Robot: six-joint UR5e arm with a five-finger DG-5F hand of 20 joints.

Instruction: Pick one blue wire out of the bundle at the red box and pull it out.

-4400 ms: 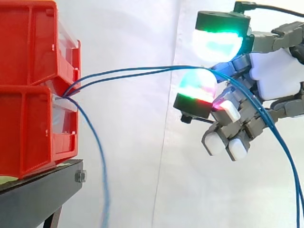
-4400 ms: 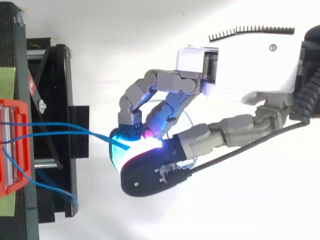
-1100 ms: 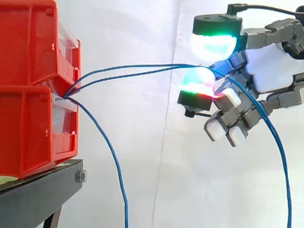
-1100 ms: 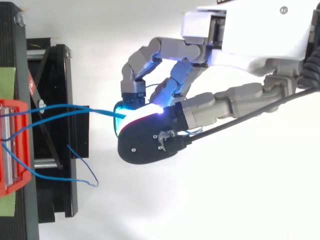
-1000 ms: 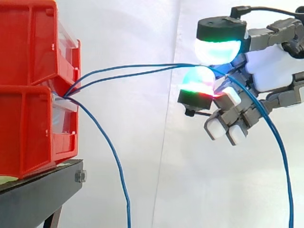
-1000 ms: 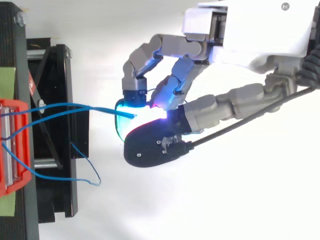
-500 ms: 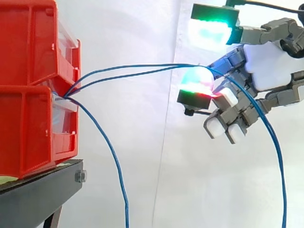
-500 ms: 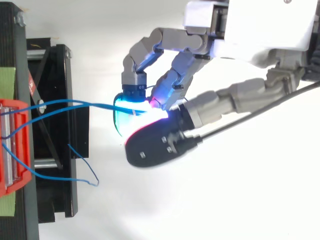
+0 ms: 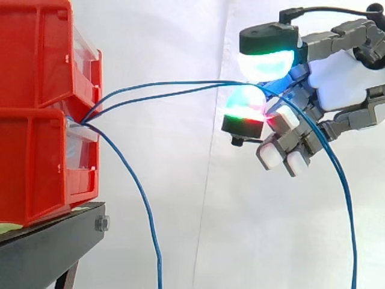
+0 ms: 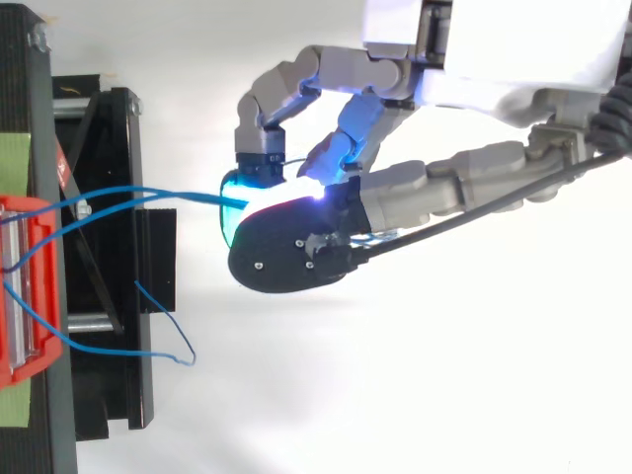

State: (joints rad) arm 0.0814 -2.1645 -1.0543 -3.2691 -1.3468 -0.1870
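Fig.: My robot hand (image 9: 340, 75), thumb lowered again, pinches two blue wires (image 9: 180, 90) running from it to the red box (image 9: 36, 150). A third wire (image 9: 142, 198) hangs loose, so none is singled out yet.

So the white curtain (image 9: 168, 54) is hanging across the whole back, one fold running from 12 down to 6 o'clock. Black stand (image 9: 42, 253) is sitting at 8 o'clock.
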